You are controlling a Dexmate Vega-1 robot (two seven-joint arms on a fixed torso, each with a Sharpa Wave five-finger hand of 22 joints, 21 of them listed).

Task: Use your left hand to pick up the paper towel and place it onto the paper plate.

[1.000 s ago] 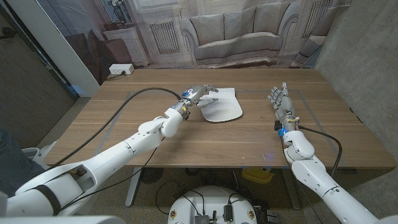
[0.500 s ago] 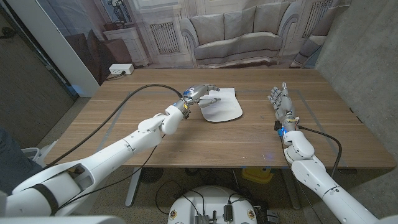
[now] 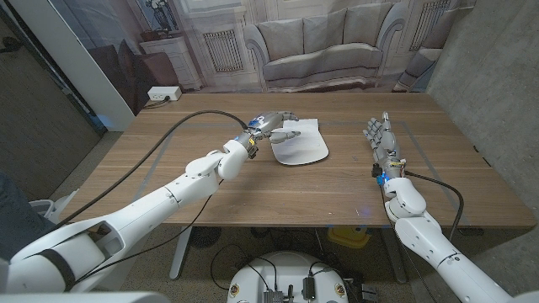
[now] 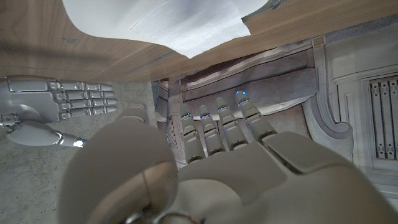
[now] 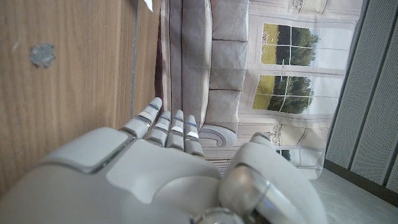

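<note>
A white paper plate (image 3: 301,152) lies at the table's middle back. The white paper towel (image 3: 306,127) is spread over the plate's far part, one corner reaching past the rim. It also shows as a creased white sheet (image 4: 155,18) in the left wrist view. My left hand (image 3: 272,124) hovers just left of the towel, its fingers (image 4: 214,127) stretched out and apart, holding nothing. My right hand (image 3: 381,140) hovers over the table at the right, well clear of the plate, fingers straight and empty; it also appears in the left wrist view (image 4: 56,102).
The wooden table (image 3: 210,181) has bare wood in front of and to both sides of the plate. A black cable (image 3: 181,133) runs along my left arm. A backdrop printed with a sofa (image 3: 320,55) hangs behind the far edge.
My left hand has lifted slightly off the towel's left edge and its fingers have straightened. The towel, plate and right hand have stayed put.
</note>
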